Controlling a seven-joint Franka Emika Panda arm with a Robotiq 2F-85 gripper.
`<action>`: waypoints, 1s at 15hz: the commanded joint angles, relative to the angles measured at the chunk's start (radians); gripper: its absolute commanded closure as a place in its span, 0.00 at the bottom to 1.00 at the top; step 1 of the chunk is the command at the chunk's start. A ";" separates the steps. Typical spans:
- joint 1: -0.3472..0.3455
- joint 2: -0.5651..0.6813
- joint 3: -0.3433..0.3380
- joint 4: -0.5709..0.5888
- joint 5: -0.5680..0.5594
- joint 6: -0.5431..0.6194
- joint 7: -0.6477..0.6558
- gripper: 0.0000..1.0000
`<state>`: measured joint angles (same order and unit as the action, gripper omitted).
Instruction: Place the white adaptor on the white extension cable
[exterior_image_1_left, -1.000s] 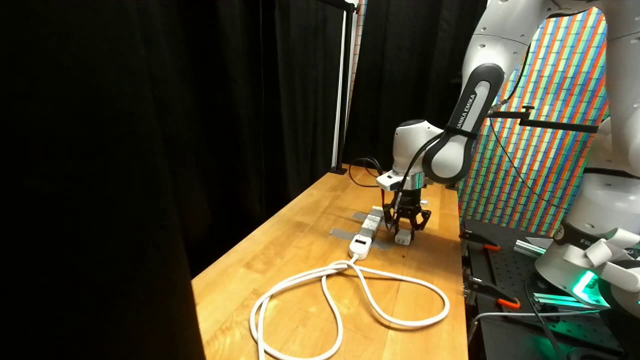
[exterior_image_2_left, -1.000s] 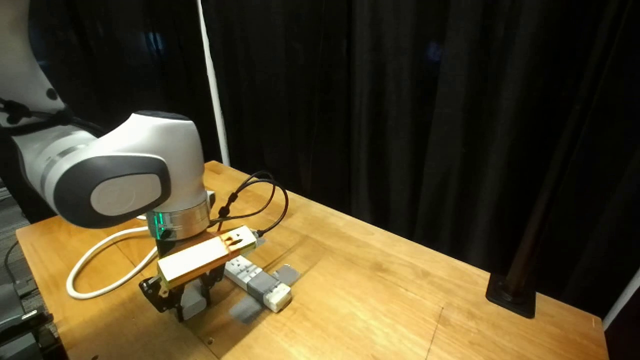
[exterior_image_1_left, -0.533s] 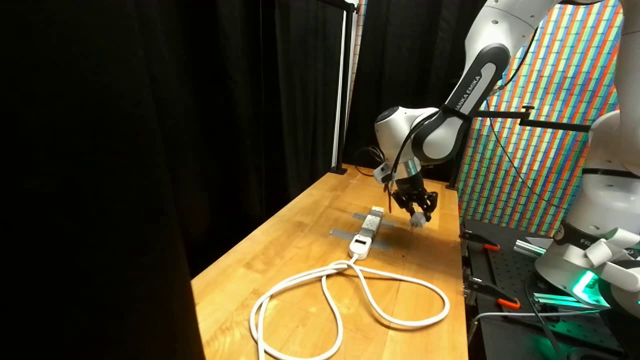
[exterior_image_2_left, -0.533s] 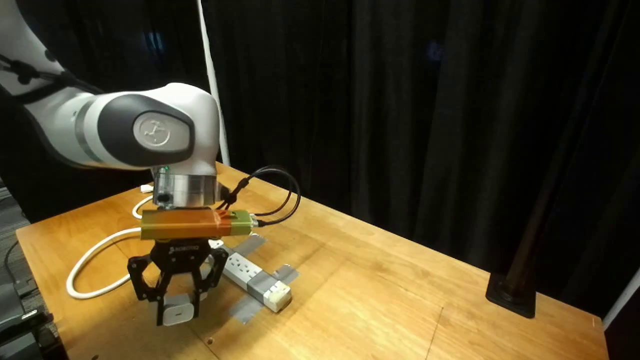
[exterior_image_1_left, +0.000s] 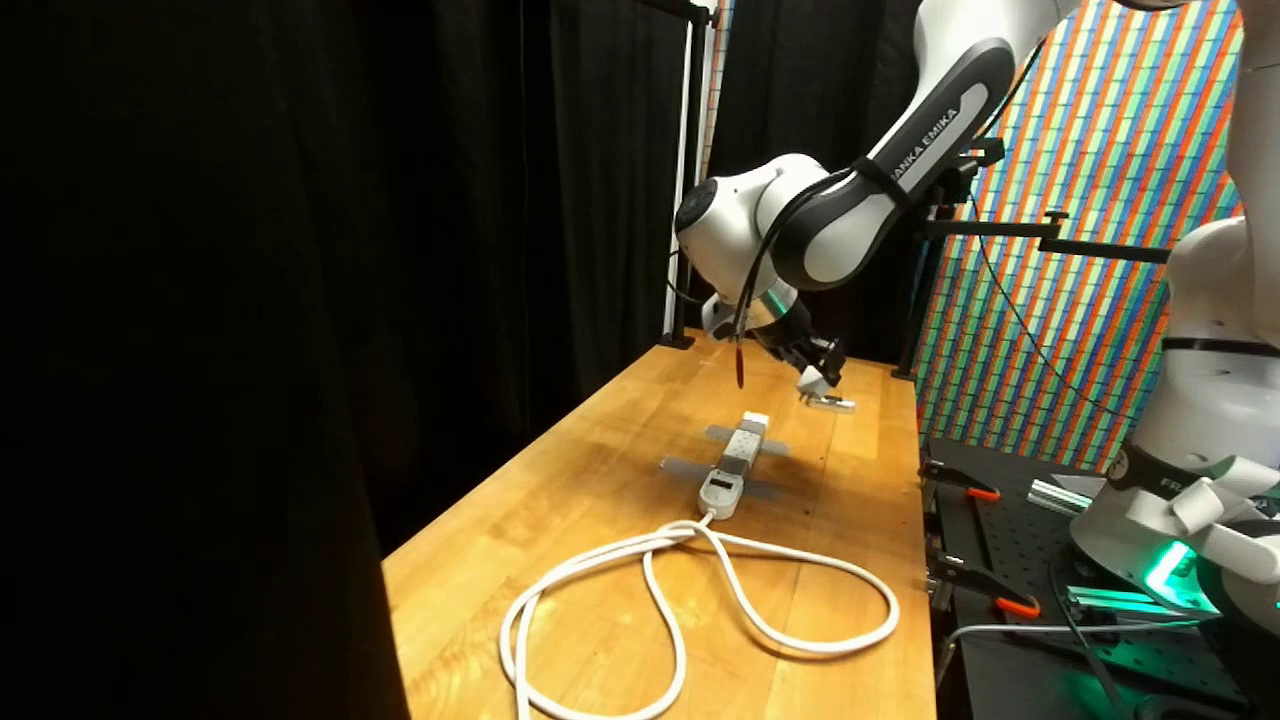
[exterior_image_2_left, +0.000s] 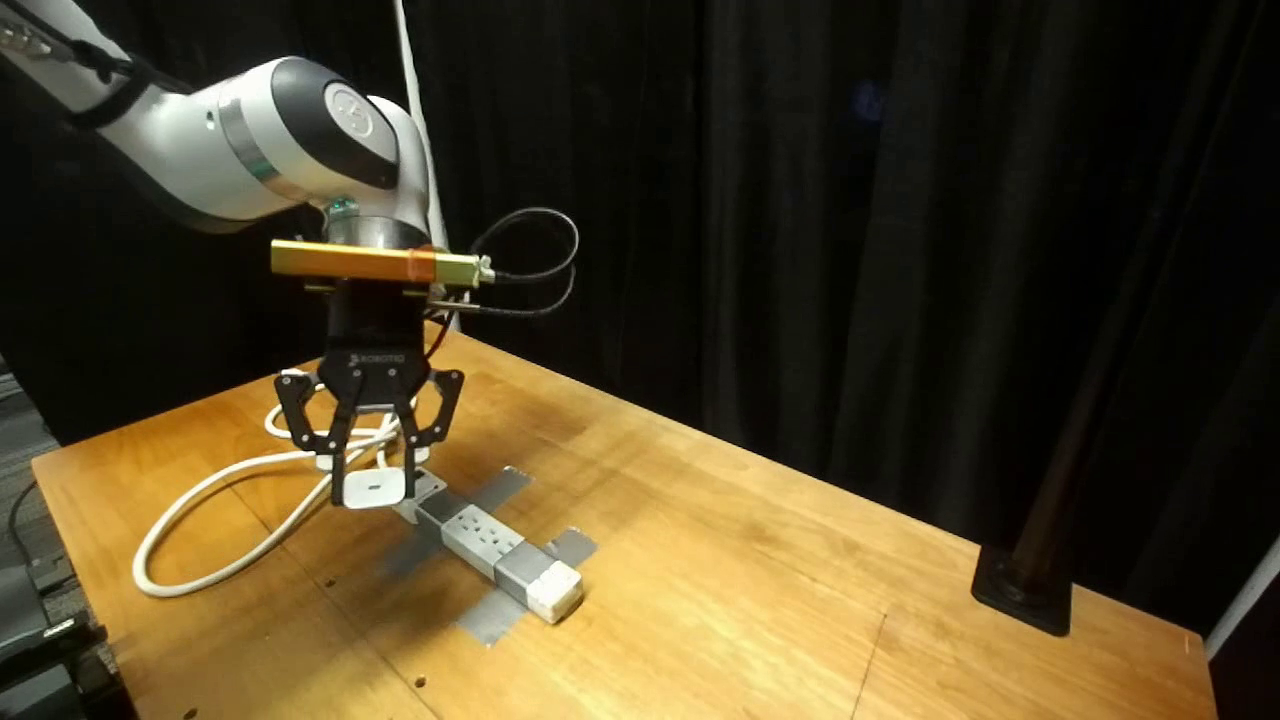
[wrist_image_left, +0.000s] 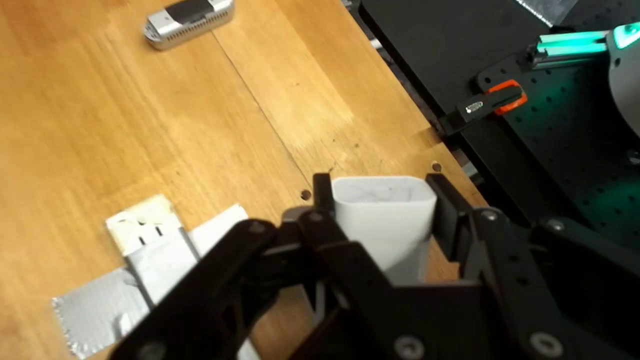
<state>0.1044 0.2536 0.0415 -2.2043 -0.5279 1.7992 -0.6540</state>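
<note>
Two fingers (wrist_image_left: 445, 215) are clamping the adaptor (wrist_image_left: 382, 225), which I'm holding aloft over the table (exterior_image_2_left: 720, 560). In the wrist view, the cable's block (wrist_image_left: 146, 225) is lying left of them, its long axis slanting down to the right; I'm expecting to swing toward it, probably twisting to match that axis.

The black gripper (exterior_image_2_left: 374, 482) has a white adaptor (wrist_image_left: 384, 225) between its jaws; below them lie the white extension cable (exterior_image_2_left: 482, 535), silver-grey tape (exterior_image_2_left: 494, 616) and a honey-brown, streaky-grained table (exterior_image_2_left: 720, 570); above them, an orange-and-gold bar (exterior_image_2_left: 372, 263).
</note>
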 joint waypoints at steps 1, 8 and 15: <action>0.033 0.102 0.024 0.153 -0.135 -0.174 0.075 0.77; 0.073 0.327 0.055 0.333 -0.377 -0.354 0.151 0.77; 0.108 0.471 0.084 0.417 -0.469 -0.368 0.228 0.77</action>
<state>0.1954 0.6715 0.1166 -1.8517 -0.9552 1.4874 -0.4598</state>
